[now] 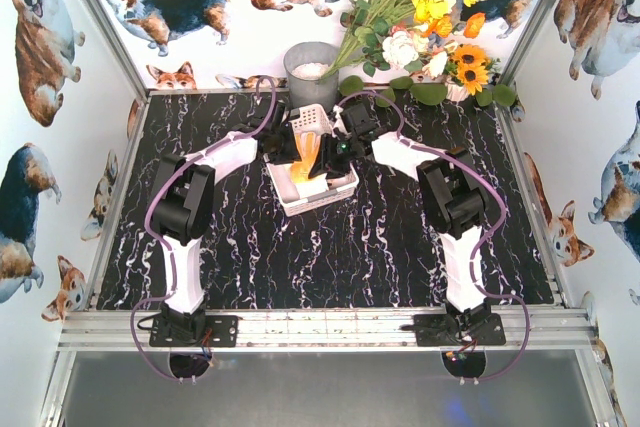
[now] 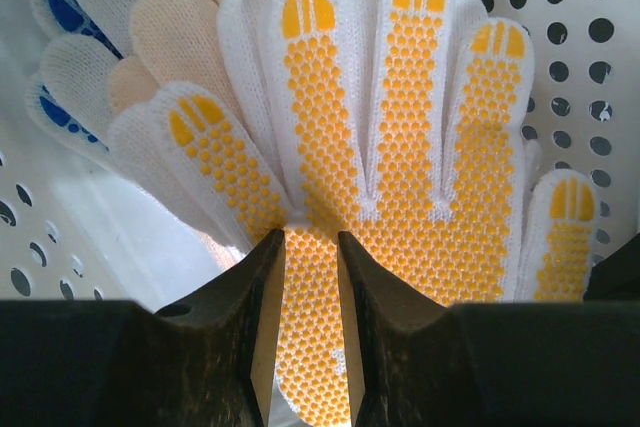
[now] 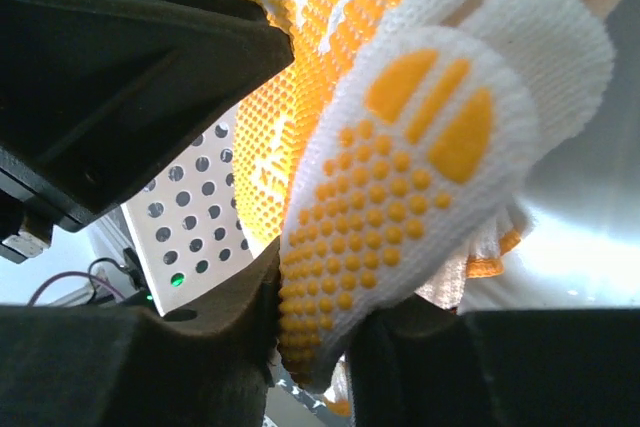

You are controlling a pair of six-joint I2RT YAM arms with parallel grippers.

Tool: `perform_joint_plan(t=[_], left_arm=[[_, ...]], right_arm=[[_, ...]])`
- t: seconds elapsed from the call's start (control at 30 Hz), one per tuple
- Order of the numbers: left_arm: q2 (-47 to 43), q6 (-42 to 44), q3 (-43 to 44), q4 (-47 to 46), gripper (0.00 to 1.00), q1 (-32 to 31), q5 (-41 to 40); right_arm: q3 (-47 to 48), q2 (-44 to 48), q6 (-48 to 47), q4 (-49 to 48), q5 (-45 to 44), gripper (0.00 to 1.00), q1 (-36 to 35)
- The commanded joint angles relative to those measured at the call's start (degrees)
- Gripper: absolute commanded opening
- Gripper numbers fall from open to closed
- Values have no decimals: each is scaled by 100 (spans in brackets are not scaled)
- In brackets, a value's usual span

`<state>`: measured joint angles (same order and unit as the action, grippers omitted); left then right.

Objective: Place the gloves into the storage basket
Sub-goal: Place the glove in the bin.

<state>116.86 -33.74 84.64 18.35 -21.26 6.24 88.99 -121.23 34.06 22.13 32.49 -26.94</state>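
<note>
The white storage basket (image 1: 338, 193) sits at the table's middle with both grippers over it. A white glove with yellow dots (image 1: 308, 155) lies in the basket beneath them. In the left wrist view this glove (image 2: 400, 147) spreads its fingers over cream gloves (image 2: 170, 27) and a blue-palmed glove (image 2: 58, 7) lying in the basket (image 2: 570, 47). My left gripper (image 2: 311, 247) is slightly open over the dotted glove's palm. My right gripper (image 3: 315, 297) is open, with one finger of the dotted glove (image 3: 400, 177) lying between its parted jaws.
A grey round pot (image 1: 310, 69) and a bunch of flowers (image 1: 420, 17) stand at the back wall. A white latticed piece (image 1: 310, 119) rises just behind the grippers. The left gripper's black body (image 3: 120, 67) is close beside my right one. A cream glove's orange cuff (image 3: 490, 265) lies beneath.
</note>
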Motion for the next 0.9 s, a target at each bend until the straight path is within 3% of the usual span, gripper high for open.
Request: perform_joint_plan(t=[0.0,0.1,0.13,0.47,0.87], left_arm=[[-6,155,258,-33,26,63,26],[-248,199,271,-46,37,71,16],[-342,214,270,-50,40,77,-8],[-1028,340,313,71,47,186,-140],[-1010,263,205,17,48,203,119]], right_arm=[[139,238,-32,-146,244,19,-4],[359,213,76,-76,232,1,4],[468,183,109,-12,234,0,3],[1190,-231,519,185,354,0,4],[1922,-902,269,735,288,0,81]])
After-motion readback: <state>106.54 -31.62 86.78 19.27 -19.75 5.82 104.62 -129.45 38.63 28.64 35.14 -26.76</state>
